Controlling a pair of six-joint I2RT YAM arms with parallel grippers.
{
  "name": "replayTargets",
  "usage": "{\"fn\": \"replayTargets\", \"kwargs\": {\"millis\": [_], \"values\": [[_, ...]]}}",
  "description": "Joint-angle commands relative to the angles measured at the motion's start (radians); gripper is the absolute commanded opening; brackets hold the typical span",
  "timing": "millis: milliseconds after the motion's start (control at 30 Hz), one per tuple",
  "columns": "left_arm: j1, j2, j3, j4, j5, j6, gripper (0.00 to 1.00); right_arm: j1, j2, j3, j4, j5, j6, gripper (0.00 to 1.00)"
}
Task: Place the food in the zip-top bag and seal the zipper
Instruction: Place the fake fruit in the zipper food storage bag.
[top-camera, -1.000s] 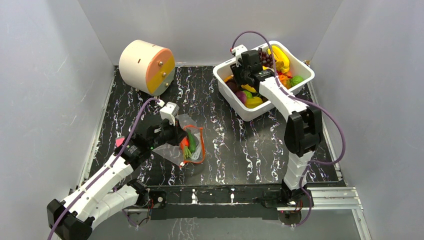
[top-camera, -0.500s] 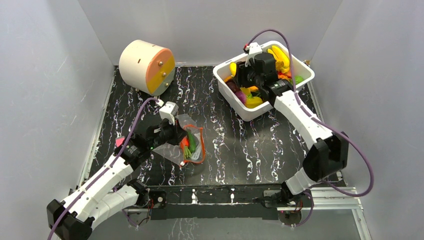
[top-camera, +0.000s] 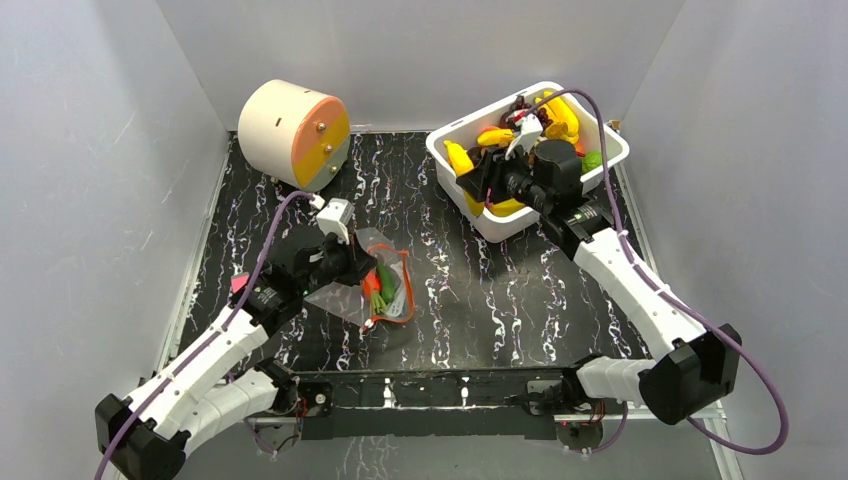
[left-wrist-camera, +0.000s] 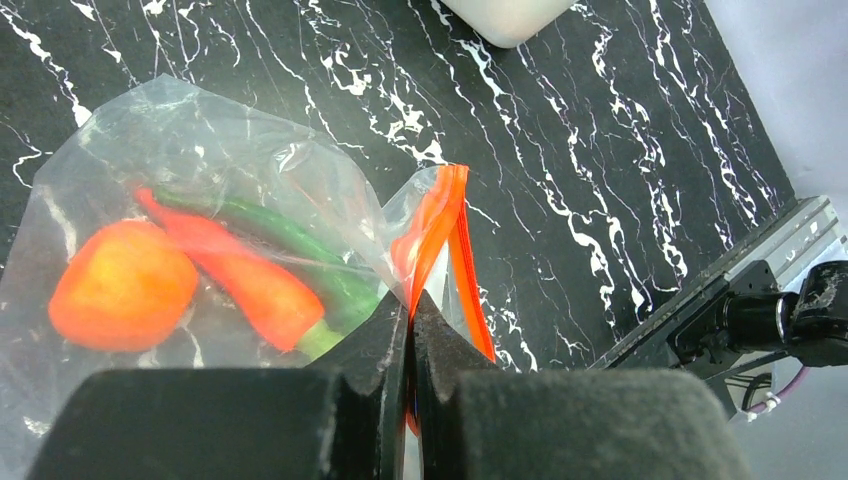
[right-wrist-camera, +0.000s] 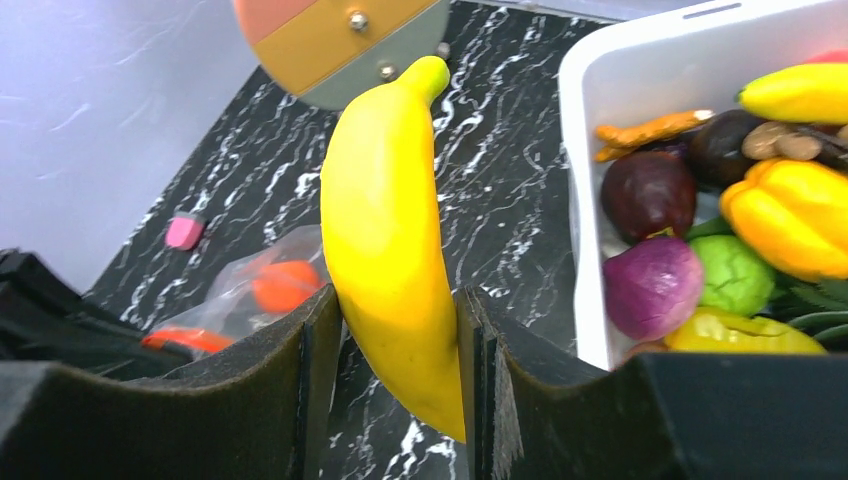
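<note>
Bag (top-camera: 385, 290): clear, crinkled, lying on the table (top-camera: 480, 300) left of centre in the overhead view. It holds an orange fruit (left-wrist-camera: 122, 285), a red pepper (left-wrist-camera: 240, 275) and a green pepper (left-wrist-camera: 300, 245).
Zipper (left-wrist-camera: 445, 215): orange-red, mouth open.
Left gripper (left-wrist-camera: 409, 305): jaws pressed together on the zipper.
Banana (right-wrist-camera: 390, 220): yellow, pinched mid-length by the right gripper (right-wrist-camera: 397, 300) at the left rim of the tub (top-camera: 497, 228), upper right, well apart from the bag.
Drum (top-camera: 293, 133): upper left.

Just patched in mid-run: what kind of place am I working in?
Probably a lab robot test cell, not a kitchen: plain grey wall panels box in a black white-veined tabletop, an aluminium rail runs along its near edge, and the white rectangular tub holds plastic toy food.
</note>
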Motion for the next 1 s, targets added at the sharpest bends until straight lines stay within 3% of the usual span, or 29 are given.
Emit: {"fn": "replayTargets", "kwargs": {"millis": [0, 500, 767, 967], "values": [[-0.004, 0.001, 0.041, 0.031, -0.032, -0.007, 0.0, 0.018, -0.05, -0.029, 0.059, -0.085, 0.08, 0.25], [-0.004, 0.054, 0.023, 0.138, -0.036, 0.042, 0.0, 0.133, -0.042, -0.17, -0.016, -0.255, 0.271, 0.24], [-0.004, 0.065, 0.016, 0.165, -0.009, 0.088, 0.0, 0.248, 0.0, -0.13, -0.094, -0.355, 0.29, 0.25], [-0.004, 0.044, 0.002, 0.186, 0.033, 0.083, 0.0, 0.324, 0.025, -0.151, -0.091, -0.32, 0.319, 0.25]]}}
